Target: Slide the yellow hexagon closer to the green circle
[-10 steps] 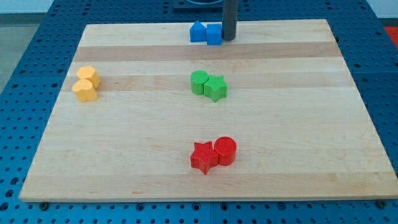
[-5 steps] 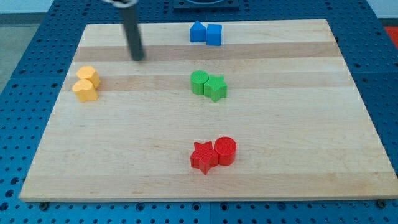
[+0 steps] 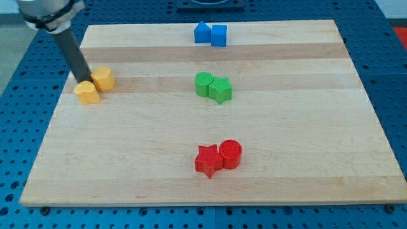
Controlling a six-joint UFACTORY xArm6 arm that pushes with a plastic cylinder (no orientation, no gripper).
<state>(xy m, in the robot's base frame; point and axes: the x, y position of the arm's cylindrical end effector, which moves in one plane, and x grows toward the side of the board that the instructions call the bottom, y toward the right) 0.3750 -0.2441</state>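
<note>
The yellow hexagon [image 3: 103, 78] lies at the board's left, touching a second yellow block [image 3: 86, 93] below and left of it. My tip [image 3: 83, 80] stands right against the hexagon's left side, just above the second yellow block. The green circle [image 3: 204, 84] sits near the board's middle, touching a green star [image 3: 220, 90] on its right. The hexagon is well left of the green circle.
Two blue blocks [image 3: 210, 33] sit together at the top edge of the wooden board [image 3: 305, 146]. A red star [image 3: 207, 160] and a red circle [image 3: 230, 154] sit together near the bottom middle.
My tip moved from the board's top to the left and down to the yellow blocks. The yellow hexagon has shifted a little to the right.
</note>
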